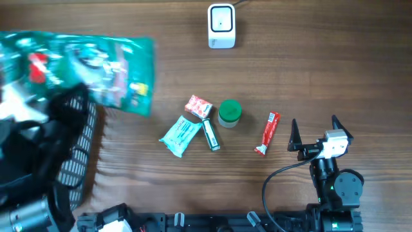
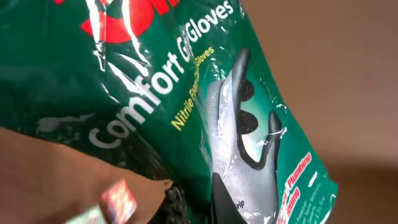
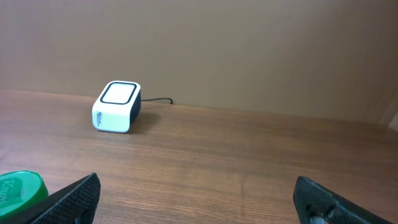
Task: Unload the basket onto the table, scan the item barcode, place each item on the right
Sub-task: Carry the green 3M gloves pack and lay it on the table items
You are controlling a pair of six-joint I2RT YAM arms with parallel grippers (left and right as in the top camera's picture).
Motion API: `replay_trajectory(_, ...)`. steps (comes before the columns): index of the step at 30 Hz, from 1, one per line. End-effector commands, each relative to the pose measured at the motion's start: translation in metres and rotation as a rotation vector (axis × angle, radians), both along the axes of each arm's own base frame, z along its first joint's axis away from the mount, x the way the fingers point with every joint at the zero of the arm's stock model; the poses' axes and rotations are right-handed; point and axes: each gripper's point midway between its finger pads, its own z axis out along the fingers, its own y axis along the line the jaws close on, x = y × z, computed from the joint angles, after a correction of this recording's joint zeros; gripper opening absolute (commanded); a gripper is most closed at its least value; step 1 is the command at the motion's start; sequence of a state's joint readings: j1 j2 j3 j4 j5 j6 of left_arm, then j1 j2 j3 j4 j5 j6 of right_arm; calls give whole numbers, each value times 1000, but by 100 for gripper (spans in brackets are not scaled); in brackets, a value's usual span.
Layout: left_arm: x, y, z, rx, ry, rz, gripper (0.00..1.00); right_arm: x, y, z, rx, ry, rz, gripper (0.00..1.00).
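Observation:
A green glove package (image 1: 84, 67) hangs high over the table's left side, large and blurred in the overhead view. It fills the left wrist view as the same package (image 2: 186, 93), printed "Comfort Grip Gloves". My left gripper (image 2: 186, 208) is shut on its lower edge, and one dark finger pad (image 2: 176, 202) shows against the plastic. No barcode shows on the visible face. The white scanner (image 1: 221, 26) stands at the back centre, also seen as the scanner (image 3: 117, 107). My right gripper (image 1: 315, 125) rests open at the front right, its jaws (image 3: 199, 199) wide with nothing between them.
Mid-table lie a red packet (image 1: 198, 106), a green-lidded jar (image 1: 230, 112), a red tube (image 1: 269, 132), a teal packet (image 1: 180, 135) and a slim dark stick (image 1: 210, 135). A grey basket (image 1: 74, 154) stands at the left edge.

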State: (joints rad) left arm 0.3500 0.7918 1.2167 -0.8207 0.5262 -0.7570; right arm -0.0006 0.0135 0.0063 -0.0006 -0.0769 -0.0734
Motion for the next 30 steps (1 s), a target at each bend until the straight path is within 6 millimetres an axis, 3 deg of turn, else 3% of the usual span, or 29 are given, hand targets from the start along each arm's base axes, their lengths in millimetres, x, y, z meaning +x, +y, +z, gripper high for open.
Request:
replay_trajectory(1, 1, -35, -22, 188, 60, -180, 4, 0, -1, 1, -5, -8, -6, 100)
replay_trajectory(3, 1, -44, -47, 251, 157, -205, 4, 0, -1, 1, -6, -8, -5, 100)
replay_trajectory(7, 2, -95, -94, 352, 283, -461, 4, 0, -1, 1, -5, -8, -6, 100)
replay_trajectory(11, 10, -139, -162, 469, 481, -613, 4, 0, -1, 1, -5, -8, -5, 100)
replay_trajectory(12, 18, -140, -184, 488, 573, -545, 4, 0, -1, 1, -5, -8, -6, 100)
replay_trajectory(19, 48, -155, -260, 402, 789, -368, 4, 0, -1, 1, -5, -8, -6, 100)
replay_trajectory(24, 45, -163, -304, 442, 861, -398, 4, 0, -1, 1, -6, -8, -6, 100)
replay_trajectory(29, 49, -165, -328, 440, 864, -399, 4, 0, -1, 1, -5, -8, -6, 100)
replay_trajectory(30, 52, -167, -325, 433, 846, -400, 28, 0, -1, 1, -6, -8, -5, 100)
